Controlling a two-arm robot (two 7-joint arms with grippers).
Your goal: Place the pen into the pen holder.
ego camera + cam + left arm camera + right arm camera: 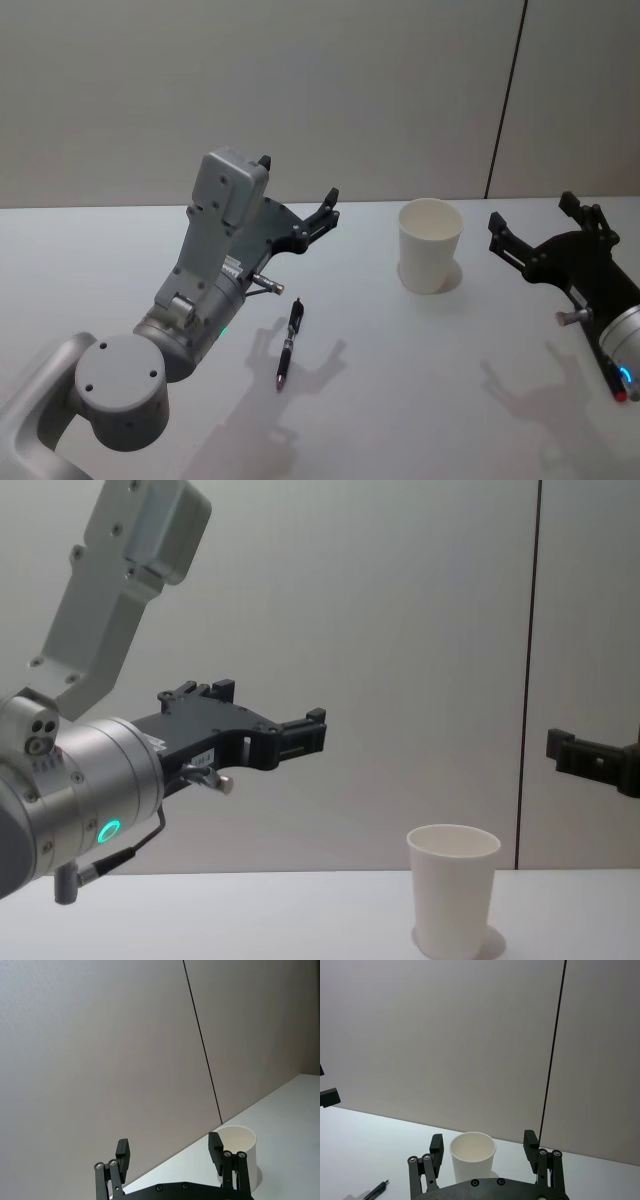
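Pen [290,340], head view: lying flat on the white table [120,260] just below the frame's centre. Its long axis runs nearly top to bottom of the frame, with the upper end leaning slightly right. The pen holder [430,245] stands upright, above and to the right of it and well apart. The left gripper [297,180] is held above the table in the upper centre, directly above the pen in the frame, with its fingers spread wide and nothing between them. The right gripper [532,212] is at the right edge beyond the cup, likewise spread and empty.

Left wrist view: the left gripper [169,1150] is seen with fingers apart, aimed at the wall [100,1060] rather than down at the table. The pen holder [240,1155] sits at the lower right.

Right wrist view: the pen holder [472,1160] is framed between the parted fingers of the right gripper (farther off, not gripped). One end of the pen [377,1190] is caught at the lower left.

Chest view: the left gripper [268,708] is raised at centre left and reaches level. The pen holder [452,885] is at the lower right, and the right gripper [590,755] is at the right edge.

Judgement: the left gripper is the nearer. A downward tilt is called for, with the fingers set across the pen's axis.
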